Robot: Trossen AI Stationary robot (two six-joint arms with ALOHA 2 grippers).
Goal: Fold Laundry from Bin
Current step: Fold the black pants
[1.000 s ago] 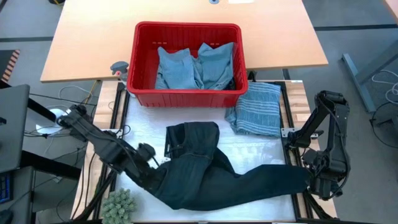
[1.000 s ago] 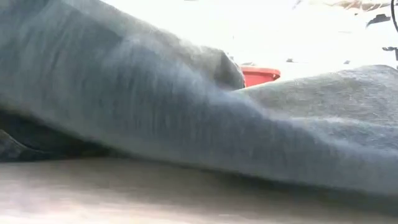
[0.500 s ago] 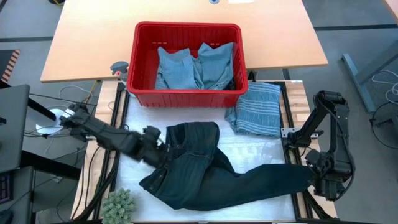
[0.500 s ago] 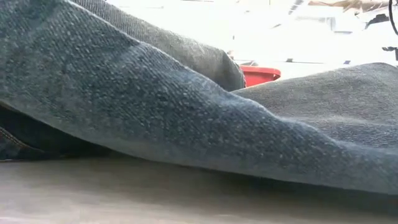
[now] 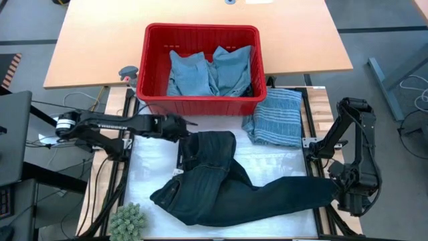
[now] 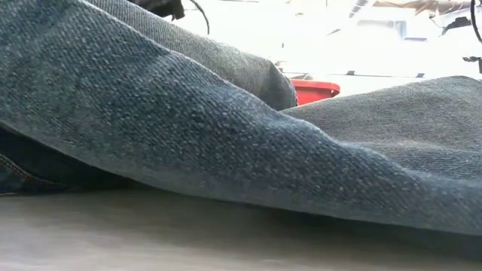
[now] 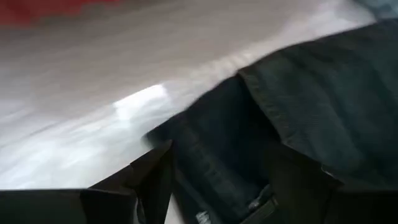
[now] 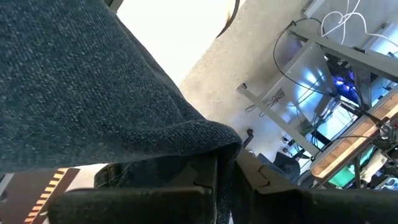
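Denim, dark navy, sprawls across the white mat: the jeans (image 5: 221,184) lie with their waistband end toward the bin (image 5: 200,68) and one long leg stretched out to my right. I pinch that leg's cuff in my right gripper (image 5: 338,194), fingers clenched on the cloth at the table's right edge; the right wrist view shows the fabric draped over and tucked between them. I judge that this grip is there to keep the leg taut and straight, so the garment stays anchored while the other end is arranged.

My left gripper (image 5: 179,126) hangs with its fingers spread and nothing between them, just beside the waistband corner, between the red tub and the jeans. In the left wrist view the waistband hem sits right ahead of my fingertips (image 7: 152,171), close but not yet pinched. That corner looks like my next hold.

Plain light blue garments (image 5: 210,72) wait inside the bin. A striped grey-blue piece (image 5: 275,118) lies on the mat by the bin's right corner, apart from the jeans.
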